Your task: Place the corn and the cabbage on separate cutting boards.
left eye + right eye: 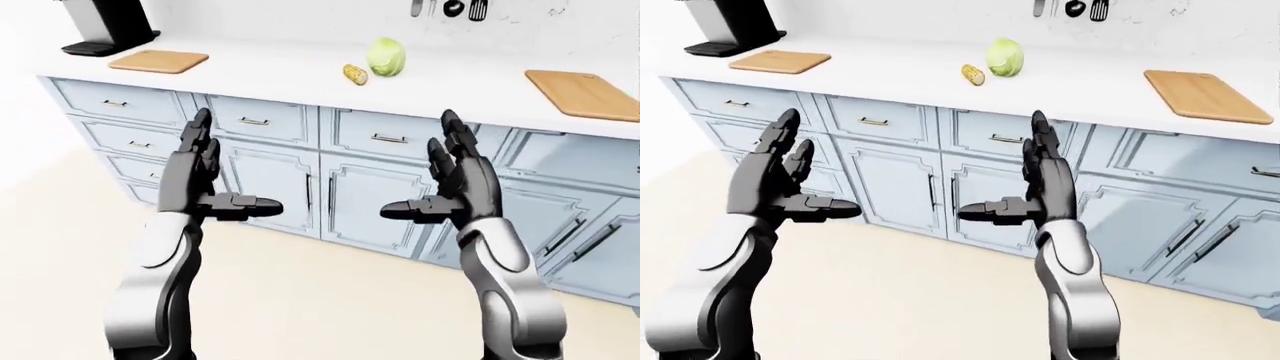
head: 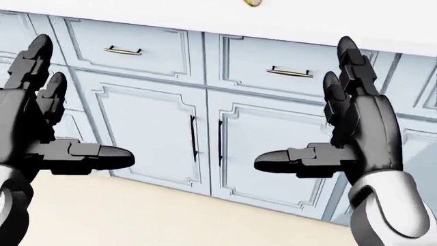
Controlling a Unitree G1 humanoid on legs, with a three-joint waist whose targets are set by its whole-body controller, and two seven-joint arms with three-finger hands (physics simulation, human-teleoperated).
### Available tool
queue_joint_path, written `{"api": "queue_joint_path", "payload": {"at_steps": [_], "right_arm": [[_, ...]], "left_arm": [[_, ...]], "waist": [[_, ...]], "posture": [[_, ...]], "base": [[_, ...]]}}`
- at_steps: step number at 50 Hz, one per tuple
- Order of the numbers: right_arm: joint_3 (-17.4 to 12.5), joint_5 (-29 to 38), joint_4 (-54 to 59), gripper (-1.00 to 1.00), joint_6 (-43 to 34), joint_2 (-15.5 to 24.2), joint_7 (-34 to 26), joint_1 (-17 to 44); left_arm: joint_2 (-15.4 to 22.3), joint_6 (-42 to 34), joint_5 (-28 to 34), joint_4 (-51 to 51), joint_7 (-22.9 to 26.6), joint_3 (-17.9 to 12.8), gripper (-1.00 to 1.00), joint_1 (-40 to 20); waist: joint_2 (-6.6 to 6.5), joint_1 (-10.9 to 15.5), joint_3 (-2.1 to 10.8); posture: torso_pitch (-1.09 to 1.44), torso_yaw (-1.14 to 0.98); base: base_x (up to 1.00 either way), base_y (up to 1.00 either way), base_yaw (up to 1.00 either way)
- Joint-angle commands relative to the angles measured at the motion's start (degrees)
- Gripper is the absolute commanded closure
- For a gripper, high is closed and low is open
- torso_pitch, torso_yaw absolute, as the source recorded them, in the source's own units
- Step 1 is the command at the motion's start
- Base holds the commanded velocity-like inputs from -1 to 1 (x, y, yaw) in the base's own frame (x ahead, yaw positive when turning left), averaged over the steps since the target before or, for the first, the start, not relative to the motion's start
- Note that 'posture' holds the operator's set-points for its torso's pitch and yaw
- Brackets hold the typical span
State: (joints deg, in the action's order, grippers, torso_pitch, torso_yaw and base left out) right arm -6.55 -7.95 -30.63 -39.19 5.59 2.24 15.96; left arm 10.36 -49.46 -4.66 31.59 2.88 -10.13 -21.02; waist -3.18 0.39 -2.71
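Note:
A green cabbage and a yellow corn cob lie side by side on the white counter, the corn to the left of the cabbage. One wooden cutting board lies at the counter's left, another cutting board at its right. My left hand and right hand are open and empty, raised before the cabinet doors, well below and short of the counter.
A black coffee machine stands at the counter's far left behind the left board. Utensils hang on the wall above the cabbage. Light blue drawers and cabinet doors run under the counter. Beige floor lies below.

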Motion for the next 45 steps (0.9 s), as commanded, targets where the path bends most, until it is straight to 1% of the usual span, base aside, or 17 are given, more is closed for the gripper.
{"api": "queue_joint_path", "payload": {"at_steps": [1, 6, 8, 9, 10, 12, 20, 22, 24, 25, 27, 34, 37, 39, 40, 41, 45], "right_arm": [[-1.02, 0.11, -2.99, -1.0, 1.74, 0.6, 0.44, 1.98], [-1.38, -0.36, -4.09, -1.0, 0.6, 0.89, 0.73, 2.41], [-1.44, -0.46, -4.52, -1.0, 0.32, 0.96, 0.82, 2.32], [-1.51, -0.47, -4.66, -1.0, 0.31, 1.03, 0.81, 2.23], [-1.72, -0.65, -4.88, -1.0, 0.05, 1.06, 0.89, 2.35], [-1.92, -0.79, -4.97, -1.0, -0.1, 1.23, 0.97, 2.51], [-2.89, -1.95, -6.45, -1.0, -1.84, 1.94, 1.52, 3.24], [-3.01, -2.31, -7.07, -1.0, -2.6, 2.07, 1.83, 3.62], [-3.13, -2.7, -7.57, -1.0, -3.07, 2.24, 2.07, 3.95], [-3.16, -2.87, -8.01, -1.0, -3.59, 2.36, 2.23, 4.16], [-3.33, -3.12, -8.21, -1.0, -3.78, 2.48, 2.35, 4.3], [-4.18, -4.03, -8.95, -1.0, -4.63, 3.11, 2.6, 4.7], [-4.8, -4.66, -9.9, -1.0, -4.97, 3.41, 2.73, 4.27], [-5.18, -5.03, -10.35, -1.0, -5.05, 3.59, 2.9, 4.02], [-5.42, -5.34, -10.9, -1.0, -5.63, 3.71, 3.14, 4.11], [-5.59, -5.56, -11.07, -1.0, -5.85, 3.82, 3.27, 4.16], [-6.32, -6.28, -11.24, -1.0, -6.01, 4.46, 3.65, 4.37]], "left_arm": [[0.25, 2.43, -0.23, 2.33, 0.27, 0.04, -1.0, -1.69], [0.11, 2.59, -0.19, 2.29, 0.27, 0.13, -1.0, -1.52], [0.05, 2.55, -0.2, 2.43, 0.28, 0.15, -1.0, -1.38], [0.04, 2.51, -0.17, 2.46, 0.27, 0.2, -1.0, -1.37], [0.03, 2.47, -0.18, 2.44, 0.28, 0.18, -1.0, -1.44], [0.1, 1.68, -0.22, 2.9, 0.22, 0.22, -1.0, -1.85], [-0.1, 1.68, -0.04, 3.12, 0.2, 0.42, -1.0, -1.7], [-0.11, 1.35, -0.05, 3.43, 0.16, 0.44, -1.0, -1.79], [-0.14, 1.29, -0.08, 3.58, 0.18, 0.43, -1.0, -1.72], [-0.16, 1.32, -0.09, 3.58, 0.17, 0.37, -1.0, -1.65], [-0.18, 1.59, -0.13, 3.41, 0.21, 0.31, -1.0, -1.53], [-0.06, 1.68, -0.17, 3.19, 0.27, 0.27, -1.0, -1.65], [0.04, 1.32, -0.18, 3.36, 0.25, 0.27, -1.0, -1.89], [0.06, 1.29, -0.19, 3.34, 0.25, 0.29, -1.0, -2.01], [0.06, 1.37, -0.15, 3.24, 0.25, 0.36, -1.0, -2.05], [0.06, 1.22, -0.14, 3.29, 0.23, 0.39, -1.0, -2.17], [0.1, 0.44, -0.2, 3.91, 0.22, 0.37, -1.0, -2.38]], "waist": [[-0.04, -0.16, 1.12], [3.07, 0.92, 1.22], [5.27, 1.25, 1.64], [7.1, 1.25, 2.21], [5.74, 0.42, 1.42], [6.51, 0.35, 0.5], [3.37, -0.89, 0.78], [1.76, -1.18, 1.2], [-1.36, -1.45, 2.44], [-0.53, -0.98, 2.35], [-1.08, -0.82, 0.79], [2.07, 0.6, 0.92], [4.35, 1.04, 1.35], [7.69, 0.96, 2.54], [5.36, 0.32, 1.45], [6.74, 0.75, 0.92], [6.03, -0.38, 1.35]], "posture": [[0.0, 0.0], [0.0, 0.0], [0.0, 0.0], [0.0, 0.0], [0.0, 0.0], [0.0, 0.0], [0.0, 0.0], [0.0, 0.0], [0.0, 0.0], [0.0, 0.0], [0.0, 0.0], [0.0, 0.0], [0.0, 0.0], [0.0, 0.0], [0.0, 0.0], [0.0, 0.0], [0.0, 0.0]], "base": [[0.38, 0.0, 0.0], [0.37, 0.0, 0.0], [0.37, 0.0, 0.0], [0.38, 0.0, 0.0], [0.38, 0.0, 0.0], [0.37, 0.0, 0.0], [0.37, 0.05, 0.0], [0.38, 0.11, 0.0], [0.37, 0.11, 0.0], [0.38, 0.1, 0.0], [0.38, 0.11, 0.0], [0.38, 0.11, 0.0], [0.37, 0.1, 0.0], [0.38, 0.11, 0.0], [0.38, 0.09, 0.0], [0.38, 0.11, 0.0], [0.37, 0.11, 0.0]]}}
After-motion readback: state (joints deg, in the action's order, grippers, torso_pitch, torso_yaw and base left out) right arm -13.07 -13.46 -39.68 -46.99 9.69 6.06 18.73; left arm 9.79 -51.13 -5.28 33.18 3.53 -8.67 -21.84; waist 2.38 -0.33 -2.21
